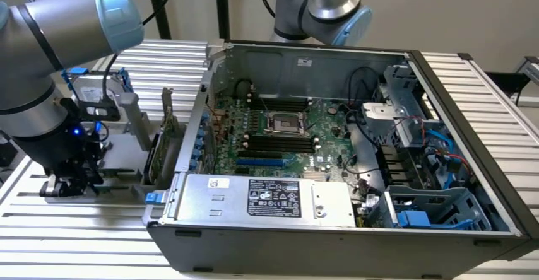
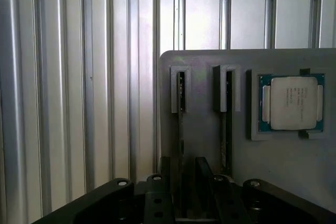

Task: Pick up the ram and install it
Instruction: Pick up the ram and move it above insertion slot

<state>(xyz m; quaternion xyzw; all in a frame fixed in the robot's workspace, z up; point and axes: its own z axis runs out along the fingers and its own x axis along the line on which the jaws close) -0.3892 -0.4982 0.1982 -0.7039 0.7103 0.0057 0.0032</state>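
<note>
At the edge slot of the grey holder (image 2: 202, 129) on the table (image 2: 79, 103), end effector (image 2: 182, 170) sits low, jaws apart, straddling the ram (image 2: 181, 98) standing upright; CPU (image 2: 293, 102) lies nearby.

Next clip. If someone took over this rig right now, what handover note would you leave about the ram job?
Gripper: open, with fingers on either side of the ram, not visibly clamped on it.
Ram: stands on edge in the gray holder, outside the computer case. A second stick stands in the neighbouring slot.
Done: gripper is lined up on the ram.
Left: pick-up and install. The black motherboard slots look empty.
</note>
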